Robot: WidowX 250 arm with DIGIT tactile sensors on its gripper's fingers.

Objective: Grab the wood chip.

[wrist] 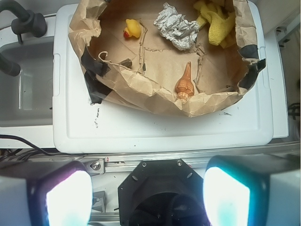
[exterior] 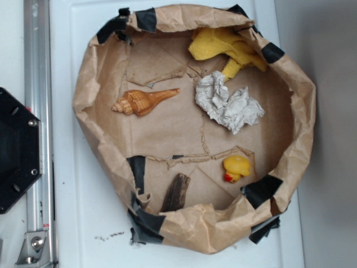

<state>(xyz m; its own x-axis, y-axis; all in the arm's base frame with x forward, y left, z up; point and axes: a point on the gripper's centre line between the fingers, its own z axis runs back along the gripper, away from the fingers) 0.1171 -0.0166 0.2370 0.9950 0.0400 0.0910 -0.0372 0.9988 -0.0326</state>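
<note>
On the white counter [exterior: 83,212], the wood chip [exterior: 175,192] leans against the paper basket's [exterior: 189,223] near wall beside the rubber duck [exterior: 237,167], well apart from the open hand [wrist: 148,197] outside it.

Wood chip [exterior: 175,192] half tucked under the crumpled front rim of the paper basin [exterior: 89,72]; in the wrist view only a dark sliver [wrist: 125,61] behind the near wall. Yellow cloth [wrist: 217,21] cut by the top edge there. Gripper fingers [wrist: 68,197] blurred, glaring, cropped at the bottom edge.
</note>
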